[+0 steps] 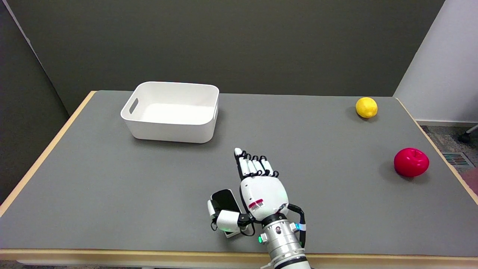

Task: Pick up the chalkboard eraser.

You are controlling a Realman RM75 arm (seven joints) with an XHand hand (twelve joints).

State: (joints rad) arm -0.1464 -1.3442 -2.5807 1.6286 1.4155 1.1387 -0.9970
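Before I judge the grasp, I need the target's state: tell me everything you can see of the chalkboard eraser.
The chalkboard eraser is a small block with rounded corners, a glossy black top and a white underside edge. It lies flat on the grey table near the front edge, left of the right hand. The thumb lies across its near end; the other fingers stretch forward beside it, not around it.

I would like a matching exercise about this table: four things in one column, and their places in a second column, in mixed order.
Things:
1. white bin
2. lemon
3. red apple
4. chalkboard eraser

Places:
A. near edge, beside the right robot hand
B. far right corner
C. far left part of the table
D. right edge, nearer than the yellow fruit

Pairs: 1-C, 2-B, 3-D, 4-A
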